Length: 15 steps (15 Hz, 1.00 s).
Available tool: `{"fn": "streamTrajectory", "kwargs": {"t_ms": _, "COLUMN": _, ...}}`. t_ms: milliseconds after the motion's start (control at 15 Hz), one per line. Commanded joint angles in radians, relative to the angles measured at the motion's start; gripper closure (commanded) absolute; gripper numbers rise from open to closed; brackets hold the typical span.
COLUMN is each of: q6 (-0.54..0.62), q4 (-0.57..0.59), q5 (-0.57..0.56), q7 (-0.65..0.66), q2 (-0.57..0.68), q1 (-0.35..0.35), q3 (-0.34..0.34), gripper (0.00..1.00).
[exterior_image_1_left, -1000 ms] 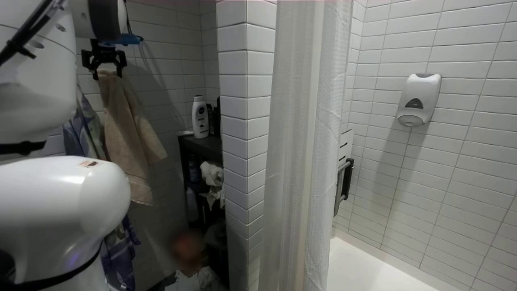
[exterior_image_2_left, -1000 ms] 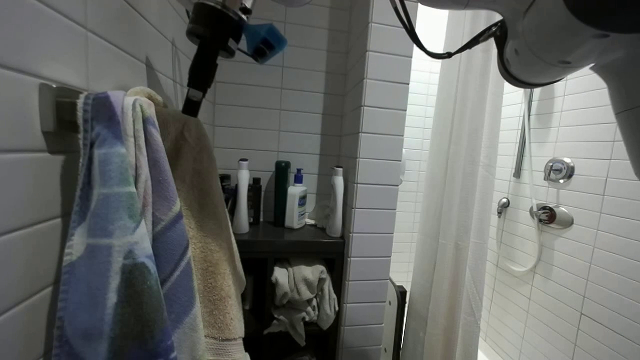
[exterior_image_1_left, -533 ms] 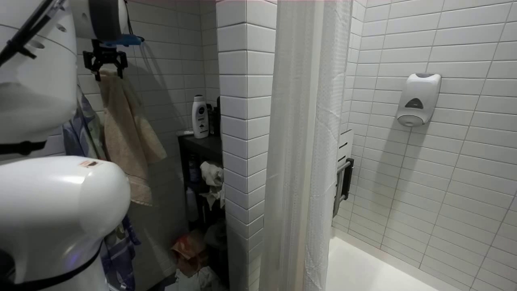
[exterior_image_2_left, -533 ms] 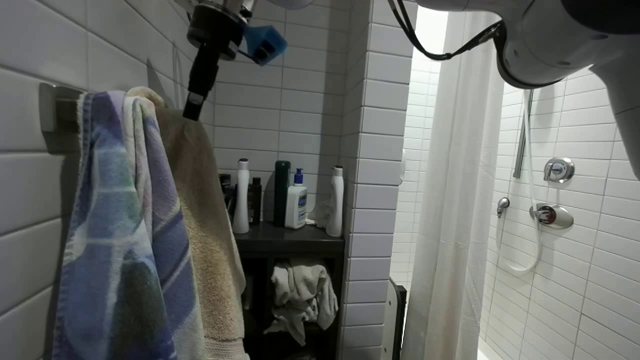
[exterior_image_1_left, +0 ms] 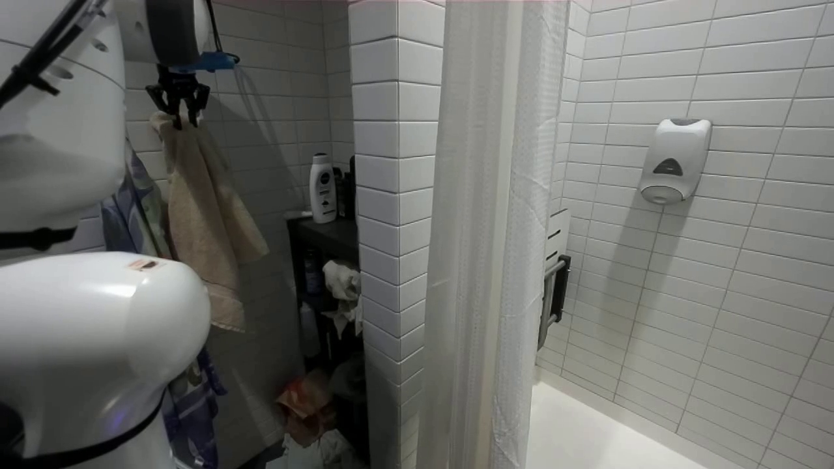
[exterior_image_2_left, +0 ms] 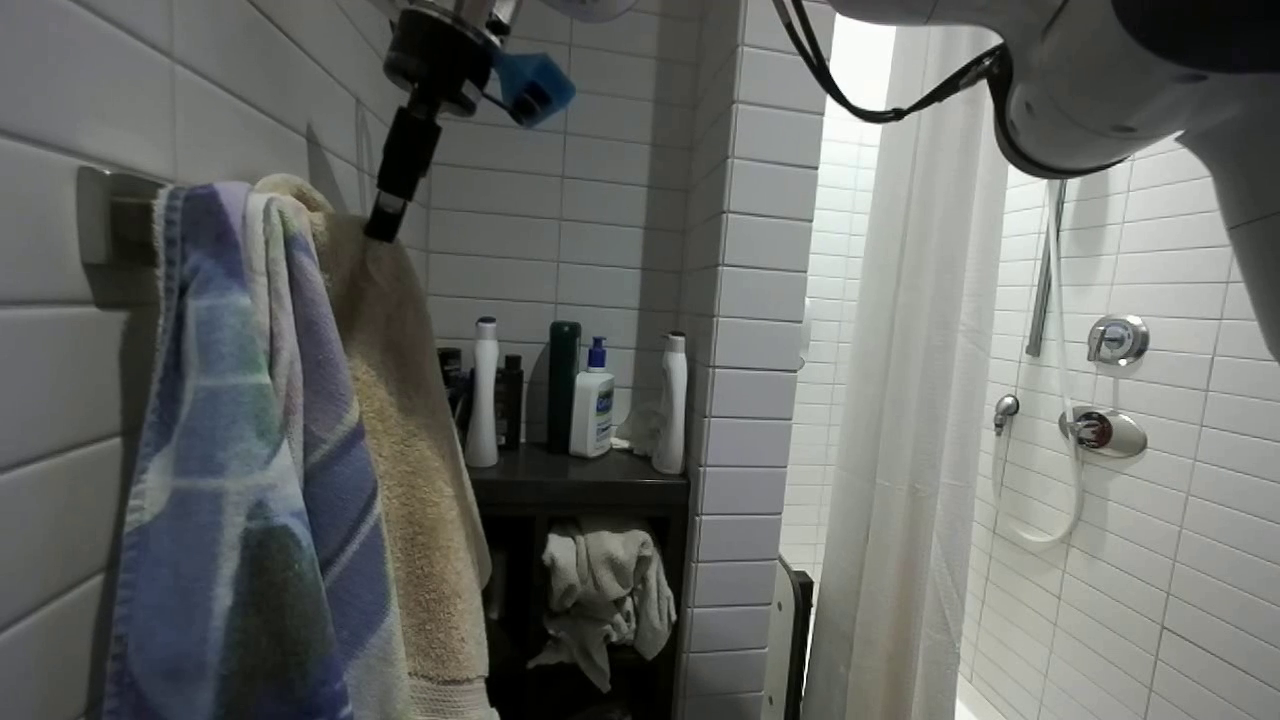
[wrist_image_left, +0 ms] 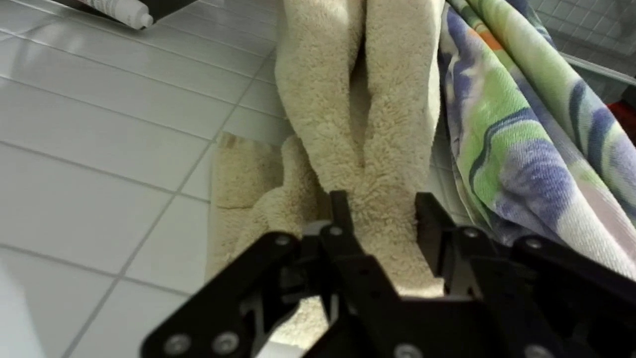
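Observation:
A beige towel (wrist_image_left: 323, 74) hangs against the white tiled wall, and in the wrist view its folds run together between the two black fingers (wrist_image_left: 427, 219). My gripper (wrist_image_left: 381, 199) is shut on this bunched part, with towel filling the space from pad to pad. In an exterior view the gripper (exterior_image_1_left: 186, 122) points down at the towel's upper end, its tips close together. From the side, the fingertips (exterior_image_2_left: 384, 225) overlap the upper edge of the beige towel (exterior_image_2_left: 425, 480); the far finger is hidden there. Beside it hangs a blue, purple and green patterned towel (exterior_image_2_left: 230, 420).
A metal wall mount (exterior_image_2_left: 95, 215) stands by the towels. Behind them is a dark shelf unit (exterior_image_2_left: 580, 490) with several bottles (exterior_image_2_left: 593, 405) on top and pale cloths (exterior_image_2_left: 610, 580) inside. A tiled pillar (exterior_image_1_left: 397, 195) and a shower curtain (exterior_image_1_left: 488, 195) stand farther across.
The fingers have drawn much closer together about the beige towel. In an exterior view the gripper has shifted slightly to the right, and the towel's top has bunched a little.

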Motion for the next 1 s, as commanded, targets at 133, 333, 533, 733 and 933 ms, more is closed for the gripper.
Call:
{"fn": "streamTrajectory", "kwargs": {"t_ms": 133, "q6": 0.002, "q4": 0.002, "q5": -0.001, "q7": 0.004, "q2": -0.007, "q1": 0.0, "q3": -0.001, "gripper": 0.88}}
{"fn": "streamTrajectory", "kwargs": {"t_ms": 333, "q6": 0.004, "q4": -0.001, "q5": 0.0, "q7": 0.026, "q2": -0.015, "q1": 0.001, "q3": -0.003, "gripper": 0.88}}
{"fn": "streamTrajectory", "kwargs": {"t_ms": 533, "q6": 0.002, "q4": 0.004, "q5": 0.008, "q7": 0.039, "q2": -0.027, "q1": -0.001, "q3": -0.001, "gripper": 0.88}}
{"fn": "streamTrajectory", "kwargs": {"t_ms": 733, "q6": 0.01, "q4": 0.015, "q5": 0.005, "q7": 0.066, "q2": -0.042, "q1": 0.003, "q3": 0.0, "gripper": 0.88}}
{"fn": "streamTrajectory", "kwargs": {"t_ms": 933, "q6": 0.031, "q4": 0.053, "q5": 0.01, "q7": 0.102, "q2": -0.051, "q1": 0.013, "q3": 0.006, "gripper": 0.88}}
